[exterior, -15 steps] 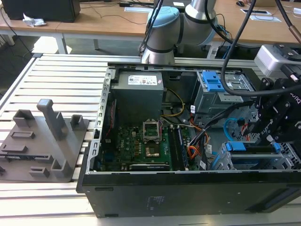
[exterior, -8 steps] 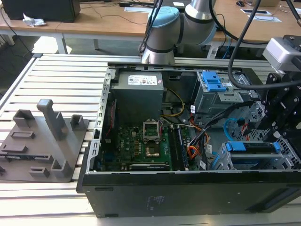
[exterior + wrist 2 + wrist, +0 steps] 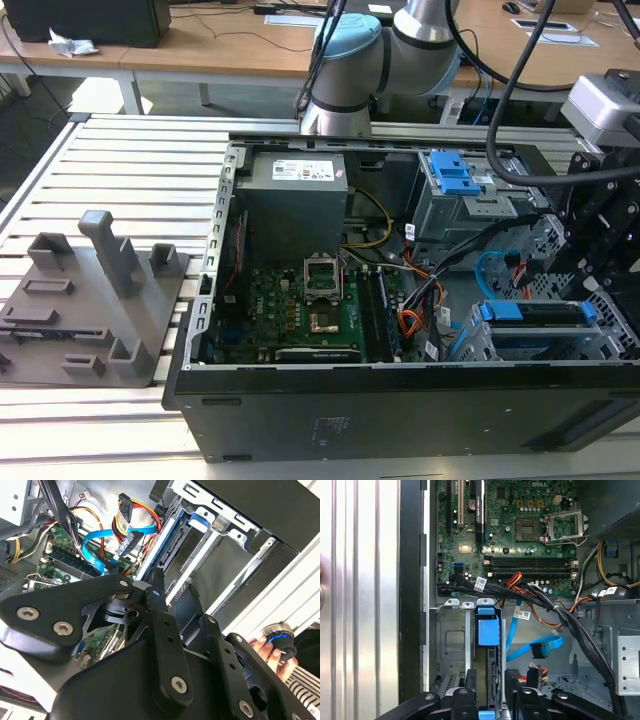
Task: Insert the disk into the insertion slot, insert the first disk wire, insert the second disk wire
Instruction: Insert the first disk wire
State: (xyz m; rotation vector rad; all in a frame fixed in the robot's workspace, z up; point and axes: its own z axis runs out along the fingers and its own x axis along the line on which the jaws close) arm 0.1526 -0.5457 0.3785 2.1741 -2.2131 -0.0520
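The disk [image 3: 490, 667], a silver drive in a bright blue caddy [image 3: 487, 630], stands on edge inside the insertion slot [image 3: 451, 640], the perforated metal cage at the case's corner [image 3: 615, 335]. In the exterior view the disk [image 3: 530, 312] lies along that cage. My gripper [image 3: 490, 680] hangs part open above the disk's near end. It shows in the exterior view [image 3: 588, 290] and the second wrist view [image 3: 175, 582] too. The second disk wire [image 3: 540, 647], light blue with a dark plug, lies loose on the case floor beside the cage, also seen in the second wrist view [image 3: 100, 535].
A black wire bundle [image 3: 570, 620] crosses between the motherboard [image 3: 530, 525] and the cage. A plug on red, yellow and black wires [image 3: 125, 510] hangs near the blue cable. An orange cable [image 3: 410, 320] lies mid-case. A person's hand [image 3: 260, 647] holds a knob outside the case wall.
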